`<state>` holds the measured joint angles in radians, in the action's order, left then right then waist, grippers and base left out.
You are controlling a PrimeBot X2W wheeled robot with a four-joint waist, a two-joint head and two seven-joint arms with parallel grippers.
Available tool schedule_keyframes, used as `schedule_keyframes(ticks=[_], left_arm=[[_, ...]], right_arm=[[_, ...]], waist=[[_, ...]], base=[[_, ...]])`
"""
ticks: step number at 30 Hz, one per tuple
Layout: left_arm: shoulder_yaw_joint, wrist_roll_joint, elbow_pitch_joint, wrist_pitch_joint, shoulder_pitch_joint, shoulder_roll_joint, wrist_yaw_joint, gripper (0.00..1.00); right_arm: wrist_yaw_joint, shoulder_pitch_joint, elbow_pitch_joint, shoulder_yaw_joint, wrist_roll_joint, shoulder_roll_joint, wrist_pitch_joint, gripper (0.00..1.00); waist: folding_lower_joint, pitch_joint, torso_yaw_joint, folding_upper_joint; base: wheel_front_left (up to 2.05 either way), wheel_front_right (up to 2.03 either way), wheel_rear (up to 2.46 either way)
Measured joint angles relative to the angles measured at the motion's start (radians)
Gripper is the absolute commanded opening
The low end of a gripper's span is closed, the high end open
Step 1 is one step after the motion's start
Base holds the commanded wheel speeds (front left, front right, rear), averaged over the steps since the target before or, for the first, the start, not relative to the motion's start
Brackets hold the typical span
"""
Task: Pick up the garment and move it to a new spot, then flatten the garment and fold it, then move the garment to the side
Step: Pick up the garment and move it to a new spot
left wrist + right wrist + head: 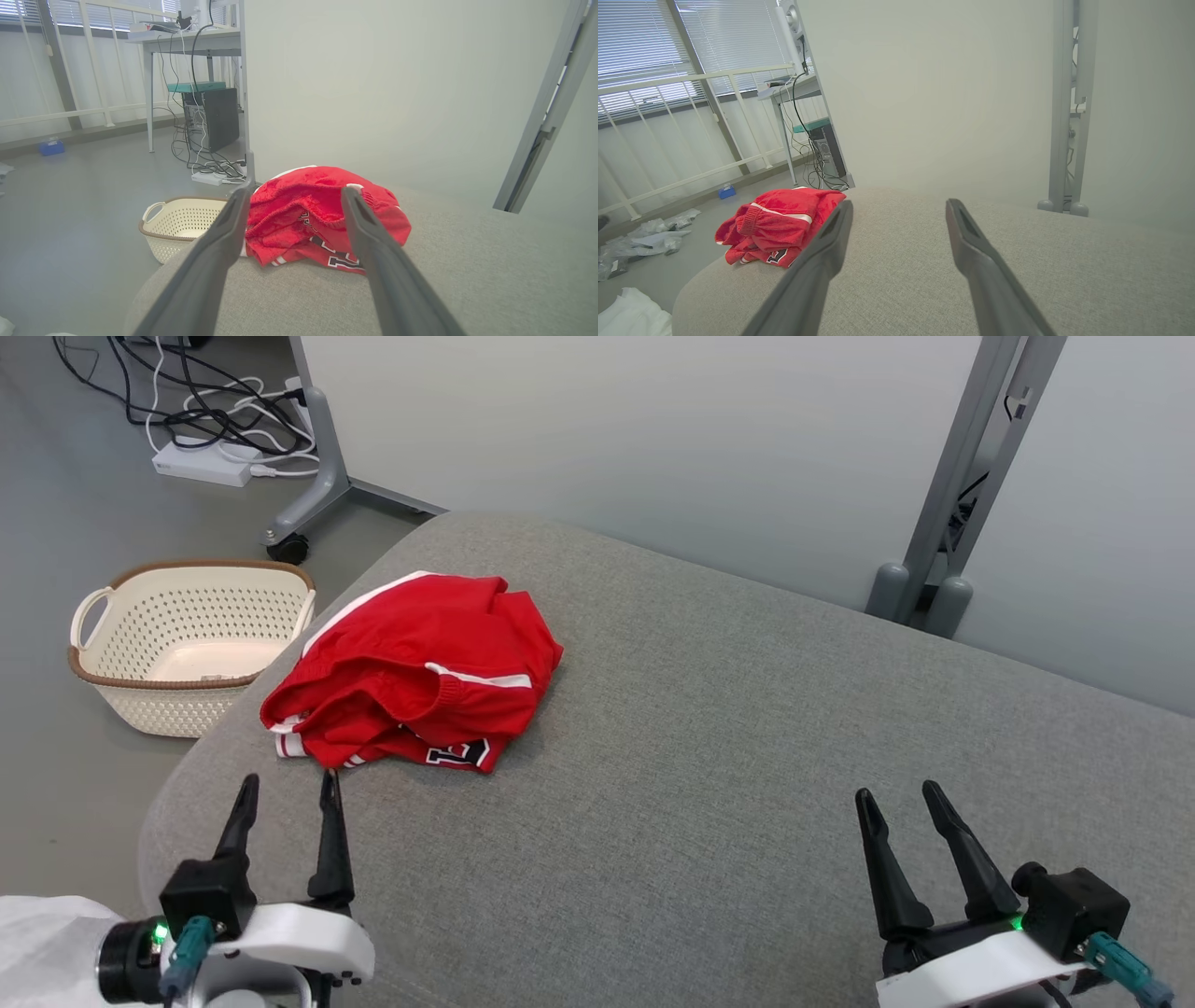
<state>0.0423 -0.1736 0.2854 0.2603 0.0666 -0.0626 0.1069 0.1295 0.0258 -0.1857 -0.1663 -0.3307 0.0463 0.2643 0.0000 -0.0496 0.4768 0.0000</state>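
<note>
The garment [411,672] is red with white stripes and black-and-white lettering. It lies crumpled near the left edge of the grey upholstered surface [709,737]. My left gripper [289,789] is open at the lower left, its fingertips just short of the garment's near edge. In the left wrist view the garment [322,214] sits right beyond the left gripper [295,195]. My right gripper [898,793] is open at the lower right, far from the cloth, over bare fabric. The right wrist view shows the garment [780,224] off to the left of the right gripper [899,207].
A cream perforated basket [187,644] stands on the floor left of the surface. Behind it are a wheeled stand leg [308,495] and a power strip with cables [205,462]. Grey partition posts [934,579] rise at the back right. Wide bare fabric lies right of the garment.
</note>
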Motion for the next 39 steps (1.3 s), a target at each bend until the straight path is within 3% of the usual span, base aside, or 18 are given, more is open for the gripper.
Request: schedule_keyframes(ticks=[7, 12, 17, 26, 39], left_arm=[[-0.031, -0.008, 0.133, -0.007, 0.165, -0.063, -0.080, 1.00], [-0.026, -0.035, 0.293, -0.128, 0.346, -0.130, -0.150, 1.00], [-0.003, -0.047, 0.478, -0.272, 0.517, -0.167, -0.185, 1.00], [0.010, -0.092, 0.676, -0.448, 0.717, -0.183, -0.213, 1.00], [0.036, -0.113, 0.859, -0.565, 0.855, -0.208, -0.226, 1.00]], right_arm=[[0.000, 0.008, 0.020, -0.010, 0.034, 0.000, 0.000, 1.00], [0.000, 0.042, 0.041, -0.023, 0.064, 0.000, 0.000, 1.00], [0.000, 0.084, 0.049, -0.039, 0.094, -0.001, 0.000, 1.00], [0.000, 0.124, 0.042, -0.053, 0.145, -0.001, 0.000, 1.00], [0.000, 0.163, 0.044, -0.073, 0.163, -0.001, 0.000, 1.00]], waist=[[0.0000, 0.035, -0.037, 0.0000], [0.0000, 0.081, -0.062, 0.0000], [0.0000, 0.151, -0.099, 0.0000], [0.0000, 0.238, -0.150, 0.0000], [0.0000, 0.312, -0.206, 0.0000]], base=[[0.00, 0.00, 0.00], [0.00, 0.00, 0.00], [0.00, 0.00, 0.00], [0.00, 0.00, 0.00], [0.00, 0.00, 0.00]])
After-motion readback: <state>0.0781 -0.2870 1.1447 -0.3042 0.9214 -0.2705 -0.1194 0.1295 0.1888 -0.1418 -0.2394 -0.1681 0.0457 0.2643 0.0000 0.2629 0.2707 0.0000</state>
